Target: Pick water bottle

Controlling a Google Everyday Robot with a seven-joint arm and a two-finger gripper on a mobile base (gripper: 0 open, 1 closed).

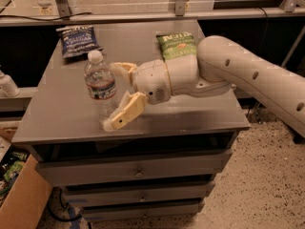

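The water bottle (pixel 100 85) is a small clear ribbed bottle with a white cap and a red, white and blue label. It stands upright on the grey cabinet top (pixel 62 113), left of centre. My gripper (pixel 113 95) reaches in from the right with its two cream fingers spread open. One finger (pixel 125 112) lies in front of the bottle near its base, the other (pixel 123 69) behind it. The bottle stands between them, and the fingers have not closed on it.
A dark blue snack bag (pixel 76 40) lies at the back left of the top. A green chip bag (pixel 176 44) lies at the back, partly behind my arm (pixel 248 75). A cardboard box (pixel 19 194) stands on the floor at lower left. The cabinet has drawers (pixel 138 168) in front.
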